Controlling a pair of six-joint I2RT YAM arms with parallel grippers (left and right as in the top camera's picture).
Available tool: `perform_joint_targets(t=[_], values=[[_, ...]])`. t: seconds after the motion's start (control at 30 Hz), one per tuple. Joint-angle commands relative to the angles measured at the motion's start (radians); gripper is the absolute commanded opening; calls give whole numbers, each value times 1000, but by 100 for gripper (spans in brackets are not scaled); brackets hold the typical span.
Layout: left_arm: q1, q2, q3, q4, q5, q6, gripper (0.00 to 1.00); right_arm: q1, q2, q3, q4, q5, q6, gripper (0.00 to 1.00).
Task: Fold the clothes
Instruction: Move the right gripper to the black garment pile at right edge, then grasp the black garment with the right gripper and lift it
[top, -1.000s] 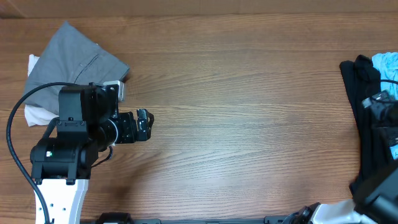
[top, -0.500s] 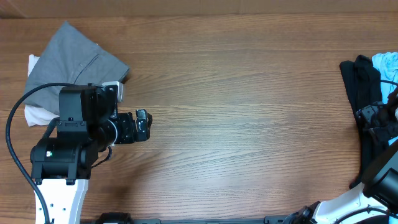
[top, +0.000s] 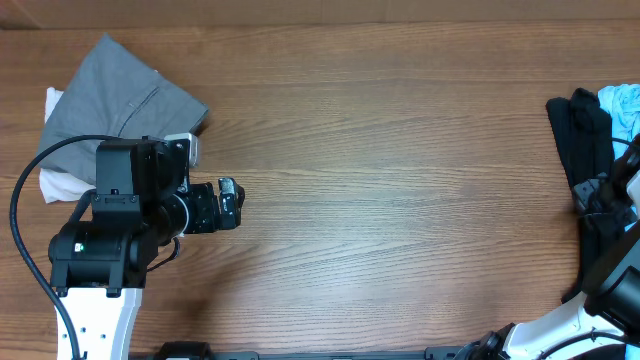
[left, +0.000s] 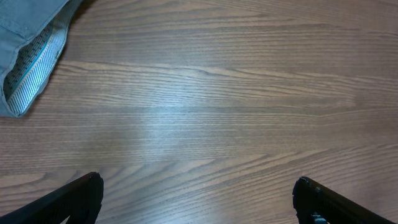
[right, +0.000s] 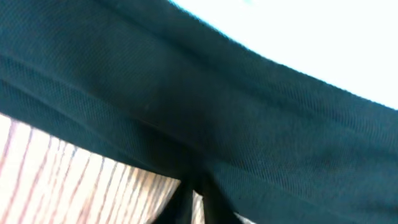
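Wood tabletop (top: 400, 150) under both arms. My left arm (top: 110, 235) reaches in from near-left edge, wrist pointing toward centre. Left gripper (top: 232, 200) hangs over wood, fingers (left: 74, 196) spread wide apart, nothing between. Grey garment (top: 115, 95) lies just behind it, far-left corner. Black clothes (top: 585, 130) heaped at right edge, light-blue piece (top: 622, 103) at far end. My right gripper (top: 597, 192) down on black fabric; wrist camera filled with cloth, fingers pinched nearly shut on it.
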Motion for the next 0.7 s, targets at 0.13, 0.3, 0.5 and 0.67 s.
perform_joint_targets(t=[0.13,0.3,0.5,0.67], values=[[-6,4,28,-2,-5,23,100,7,-13,81,-37,-83,-24,5],[-6,4,28,-3,-5,23,100,7,-11,51,-41,-66,-33,60],[-6,4,28,-13,-5,23,100,7,-11,-31,21,-11,-32,60],[-6,4,28,-13,-6,23,100,7,-11,-39,28,32,-29,53]])
